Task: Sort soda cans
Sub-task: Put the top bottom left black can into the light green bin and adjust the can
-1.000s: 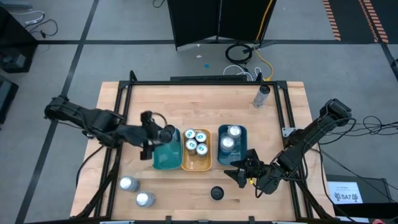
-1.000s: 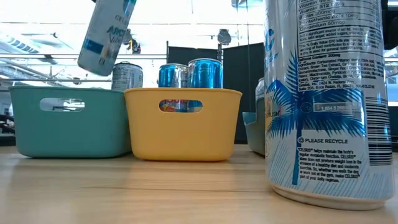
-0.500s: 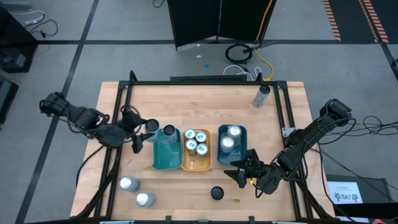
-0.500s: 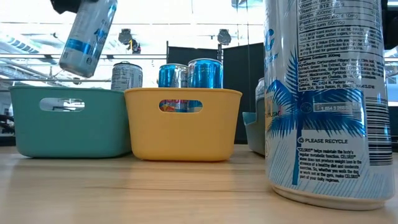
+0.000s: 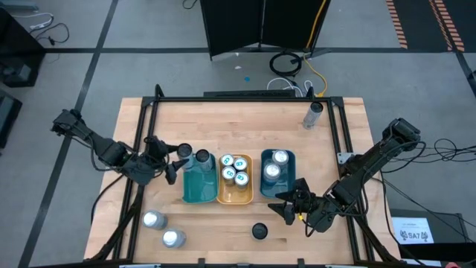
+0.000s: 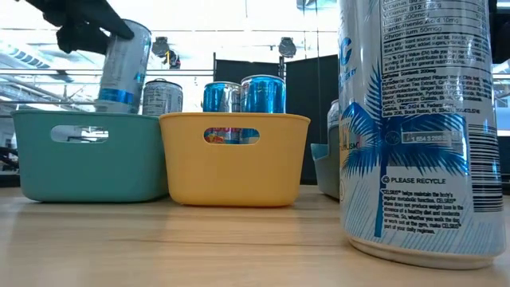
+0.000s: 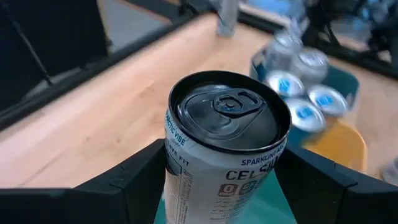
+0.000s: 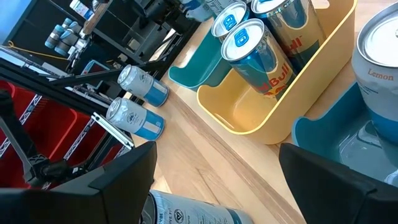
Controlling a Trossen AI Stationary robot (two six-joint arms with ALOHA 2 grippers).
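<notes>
Low view: left tool [image 6: 92, 28] clamped on can [image 6: 121, 68], tilted over teal tray [image 6: 88, 155]. Could tip on release. Right tool [image 5: 286, 205] wide, empty.

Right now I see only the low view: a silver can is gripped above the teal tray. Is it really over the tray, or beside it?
Observer: Over it. From above, the silver can in the left gripper is above the far end of the teal tray.
Operator: I count two cans in the orange tray. Correct?
Observer: No, the orange tray holds four blue-topped cans.
Operator: Are any cans outside my view?
Observer: Yes, two silver-topped cans stand on the table, near its front left corner.
</notes>
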